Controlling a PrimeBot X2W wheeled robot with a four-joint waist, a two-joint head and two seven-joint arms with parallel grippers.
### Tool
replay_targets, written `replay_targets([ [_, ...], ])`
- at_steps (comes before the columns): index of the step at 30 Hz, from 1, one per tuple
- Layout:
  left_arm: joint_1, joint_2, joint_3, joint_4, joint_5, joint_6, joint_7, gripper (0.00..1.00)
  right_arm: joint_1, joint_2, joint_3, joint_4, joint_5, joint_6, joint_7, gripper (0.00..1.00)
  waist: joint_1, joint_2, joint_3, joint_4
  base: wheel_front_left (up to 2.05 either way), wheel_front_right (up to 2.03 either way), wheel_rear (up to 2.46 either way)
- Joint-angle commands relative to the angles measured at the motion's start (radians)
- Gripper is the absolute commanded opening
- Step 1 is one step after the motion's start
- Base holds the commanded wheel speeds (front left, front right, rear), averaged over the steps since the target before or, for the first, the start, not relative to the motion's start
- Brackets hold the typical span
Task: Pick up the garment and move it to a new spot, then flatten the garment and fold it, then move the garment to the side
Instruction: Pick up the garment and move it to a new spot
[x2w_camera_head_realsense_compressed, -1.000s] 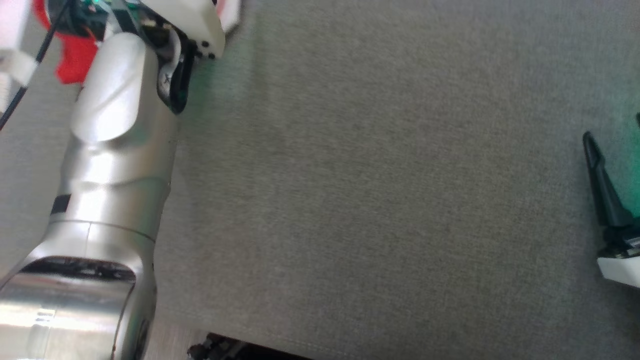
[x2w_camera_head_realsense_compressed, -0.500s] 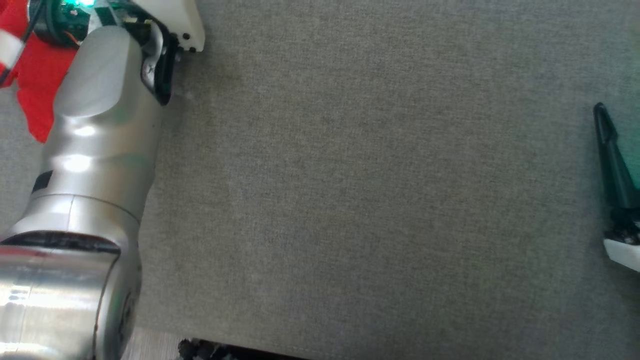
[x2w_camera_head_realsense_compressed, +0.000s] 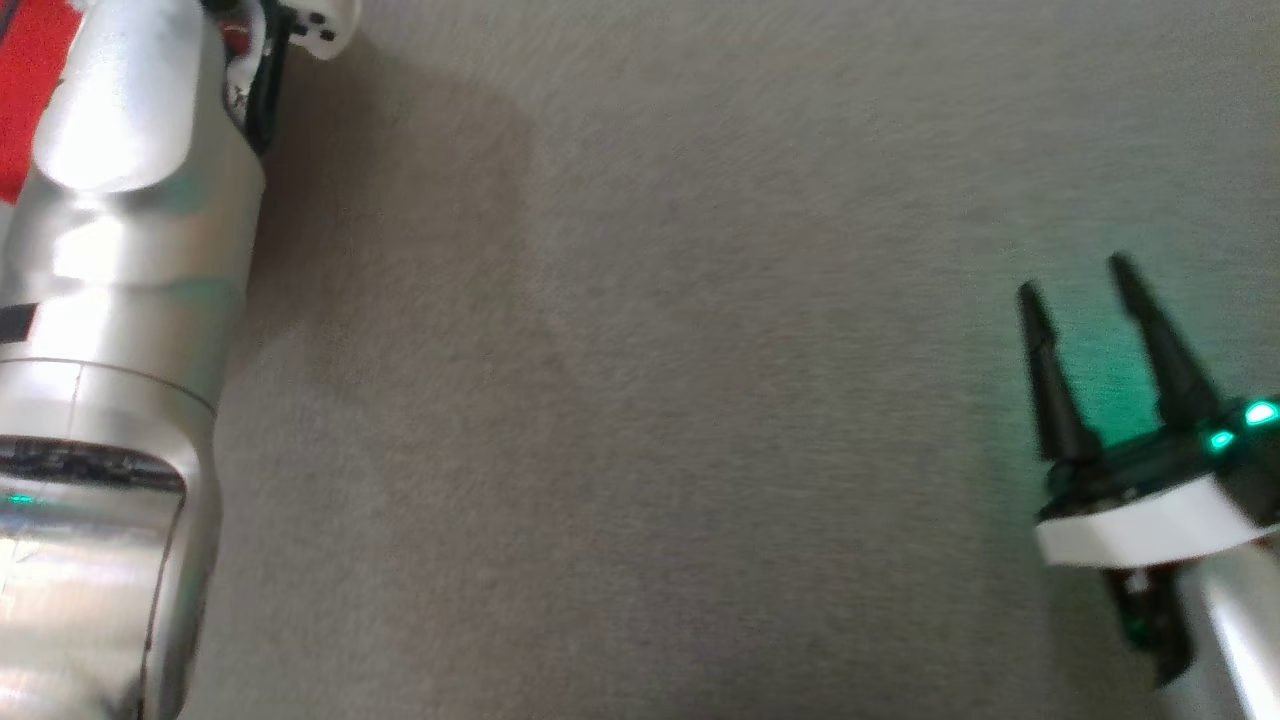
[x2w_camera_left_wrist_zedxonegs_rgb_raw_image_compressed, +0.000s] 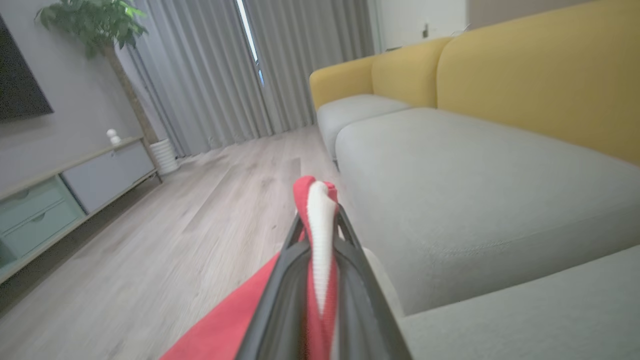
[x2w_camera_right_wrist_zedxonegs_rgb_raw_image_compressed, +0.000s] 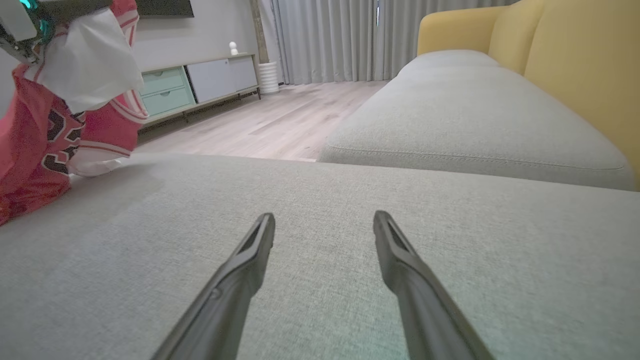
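Now the left gripper (x2w_camera_left_wrist_zedxonegs_rgb_raw_image_compressed: 320, 222) pinches the red and white garment (x2w_camera_left_wrist_zedxonegs_rgb_raw_image_compressed: 225, 325).
The cloth hangs down by the left edge of the grey sofa seat (x2w_camera_right_wrist_zedxonegs_rgb_raw_image_compressed: 350, 200); the right gripper (x2w_camera_right_wrist_zedxonegs_rgb_raw_image_compressed: 324, 220) is spread wide and empty over the seat.

Daylight through curtains (x2w_camera_left_wrist_zedxonegs_rgb_raw_image_compressed: 210, 75); head view blurred; left arm (x2w_camera_head_realsense_compressed: 120, 250) shadow; green glow by right claw (x2w_camera_head_realsense_compressed: 1075, 280).

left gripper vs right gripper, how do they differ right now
The left gripper is shut on the red and white jersey; the right gripper is open and holds nothing. The left gripper is high, the jersey hanging from it; the right gripper lies low over the bare grey sofa cushion. Both have two long dark fingers.
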Motion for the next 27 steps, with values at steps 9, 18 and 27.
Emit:
replay_targets([
  [9, -0.007, 0.069, -0.079, -0.164, -0.039, -0.014, 0.04, 0.0, 0.076, 0.11, 0.088, 0.045, -0.002, 0.007, 0.001, 1.0, 0.0001, 0.0, -0.323, -0.295, 0.0, 0.0, 0.0],
  [18, 0.048, 0.092, -0.175, -0.317, -0.144, -0.014, 0.113, 0.0, 0.125, 0.135, 0.118, 0.065, 0.011, 0.007, 0.001, 1.0, 0.0001, 0.0, -0.42, -0.416, 0.0, 0.0, 0.0],
  [27, 0.303, 0.057, -0.294, -0.447, -0.256, -0.014, 0.147, 0.0, 0.143, 0.151, 0.114, 0.061, 0.022, 0.007, 0.001, 1.0, 0.0001, 0.0, -0.426, -0.41, 0.0, 0.0, 0.0],
])
